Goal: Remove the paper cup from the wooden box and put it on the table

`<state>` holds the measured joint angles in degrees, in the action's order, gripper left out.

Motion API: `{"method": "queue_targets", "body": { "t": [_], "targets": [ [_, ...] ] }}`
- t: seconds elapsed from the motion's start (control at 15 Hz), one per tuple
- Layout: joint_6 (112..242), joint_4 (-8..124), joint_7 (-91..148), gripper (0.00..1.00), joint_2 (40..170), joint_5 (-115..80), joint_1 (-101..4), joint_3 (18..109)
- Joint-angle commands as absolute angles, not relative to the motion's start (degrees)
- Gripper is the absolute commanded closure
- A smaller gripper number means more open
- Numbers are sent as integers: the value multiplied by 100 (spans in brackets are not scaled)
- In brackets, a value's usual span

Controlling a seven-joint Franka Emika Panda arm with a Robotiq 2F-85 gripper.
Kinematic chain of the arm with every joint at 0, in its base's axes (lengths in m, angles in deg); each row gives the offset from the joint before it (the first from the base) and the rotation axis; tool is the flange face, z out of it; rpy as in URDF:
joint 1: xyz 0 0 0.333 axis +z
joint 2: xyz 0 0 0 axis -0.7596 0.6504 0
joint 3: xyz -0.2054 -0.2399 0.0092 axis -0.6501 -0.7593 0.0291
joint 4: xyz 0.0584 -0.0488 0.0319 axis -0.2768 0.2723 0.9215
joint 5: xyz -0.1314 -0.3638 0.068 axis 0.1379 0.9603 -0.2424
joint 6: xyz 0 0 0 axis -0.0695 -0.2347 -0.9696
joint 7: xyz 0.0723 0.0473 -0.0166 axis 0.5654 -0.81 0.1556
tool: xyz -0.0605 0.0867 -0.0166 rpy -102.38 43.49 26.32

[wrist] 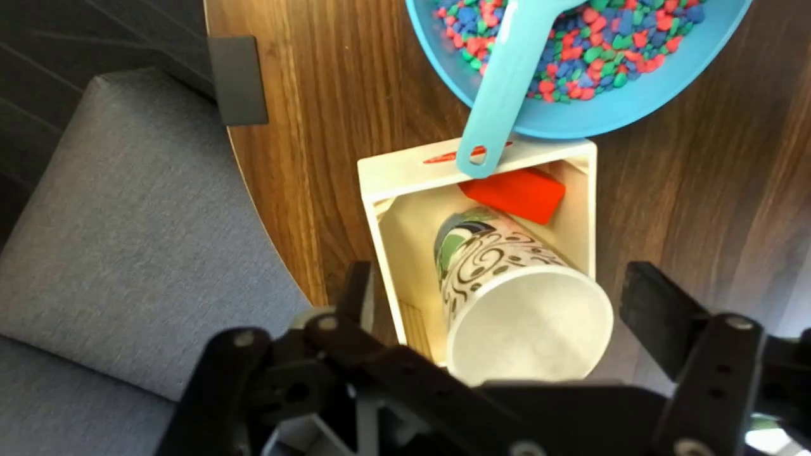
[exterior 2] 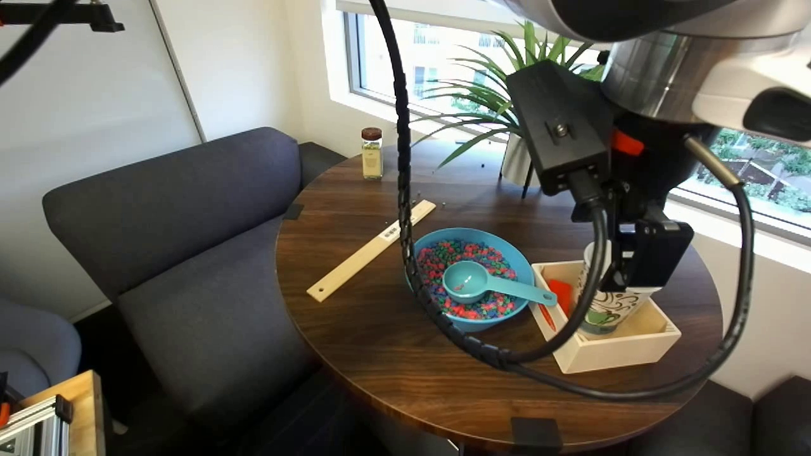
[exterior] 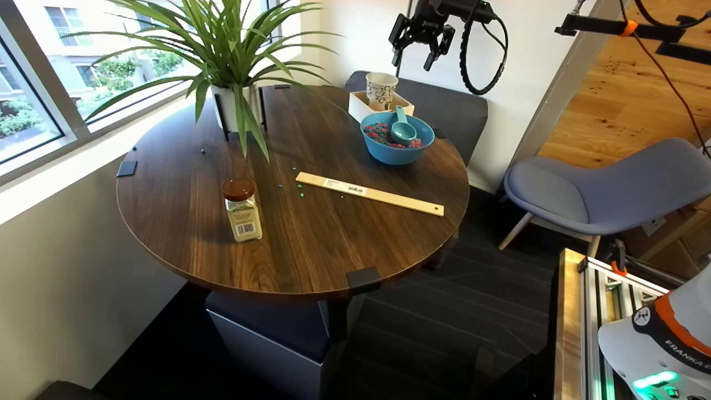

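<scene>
Claw (wrist: 496, 285) gapes wide, low in the wrist view; the paper cup (wrist: 523, 301), probably light and crushable, wants gentle mid-wall gripping.

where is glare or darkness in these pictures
In both exterior views, the grey-framed glass window is partly washed out; in an exterior view, the dark floor is nearly black in places; in the wrist view, pale sheen lies on the round dark-brown wood-grain table at right.

The arm's white shell (exterior: 619, 347) wears a black band (exterior: 661, 331) lettered FRANKA, an orange stripe (exterior: 669, 313) and green lights (exterior: 647, 382). Further along are a silvery collar (exterior 2: 662, 73), a ribbed black cable (exterior 2: 403, 158), and black jaws dotted with round screws (wrist: 740, 323).
</scene>
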<state>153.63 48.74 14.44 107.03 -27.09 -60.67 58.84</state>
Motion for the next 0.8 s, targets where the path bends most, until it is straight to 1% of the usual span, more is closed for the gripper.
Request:
{"method": "queue_targets", "body": {
  "t": [0.0, 0.73],
  "targets": [
    [15084, 4808, 1501, 0, 10873, -2625, -6065, 5780],
    [15565, 4295, 782, 0, 11468, -2328, -6006, 5543]
  ]
}}
